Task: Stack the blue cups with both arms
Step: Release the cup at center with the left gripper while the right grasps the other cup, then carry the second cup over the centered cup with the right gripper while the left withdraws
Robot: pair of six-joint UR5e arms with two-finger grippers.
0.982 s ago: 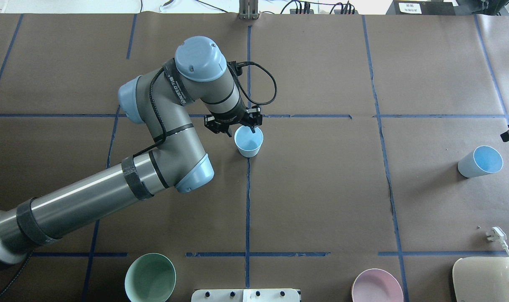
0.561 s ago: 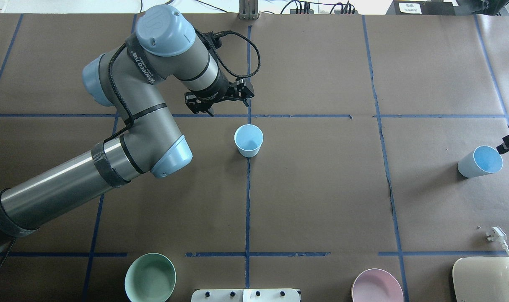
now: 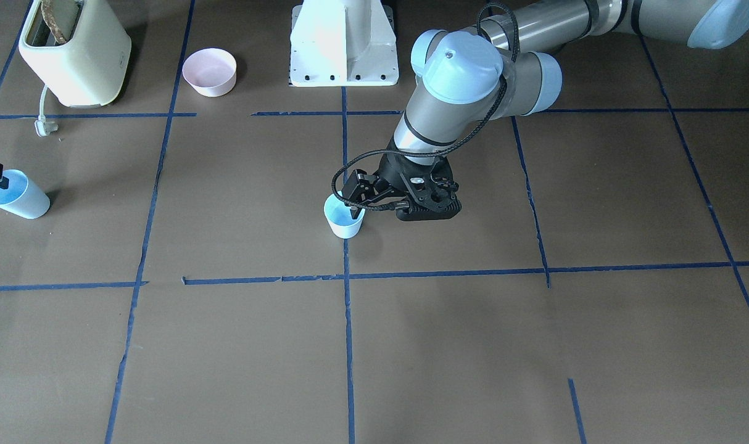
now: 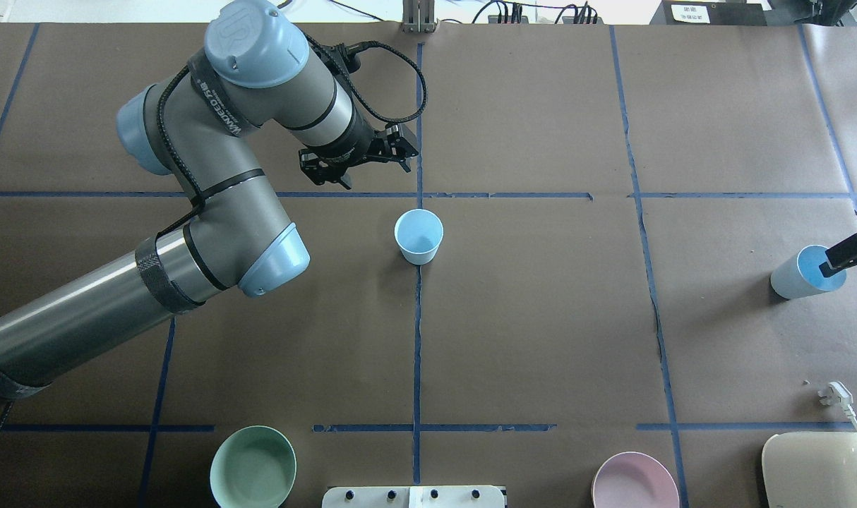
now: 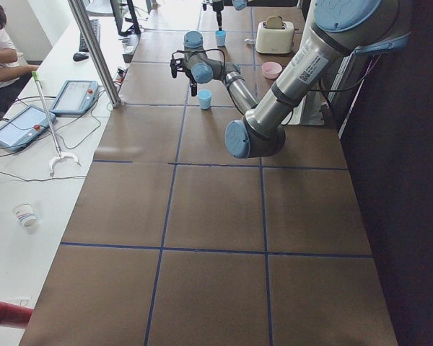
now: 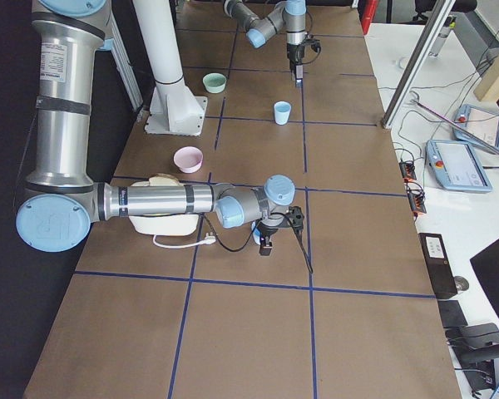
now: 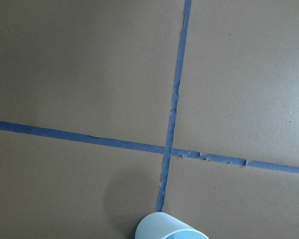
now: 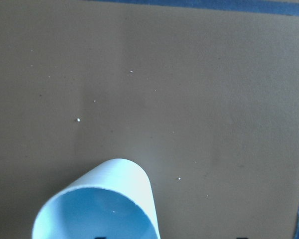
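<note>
One blue cup (image 4: 418, 236) stands upright at the table's centre on a tape line. It also shows in the front-facing view (image 3: 343, 223) and at the bottom edge of the left wrist view (image 7: 169, 228). My left gripper (image 4: 372, 173) is open and empty. It is raised above the cup, on its far side and a little to the left. The second blue cup (image 4: 804, 274) stands at the right edge. My right gripper (image 4: 850, 254) is open at its rim. In the right wrist view this cup (image 8: 114, 199) fills the bottom, with one fingertip over its inside and the other outside.
A mint-green bowl (image 4: 253, 467) and a pink bowl (image 4: 634, 481) sit near the robot's side. A cream toaster (image 4: 824, 469) with its plug (image 4: 834, 394) is at the near right. The white pedestal (image 3: 343, 43) stands between the arms.
My left gripper left the centre cup's rim and rose away to the far left. The cup stayed put. My right gripper came in from the right edge onto the second cup's rim.
</note>
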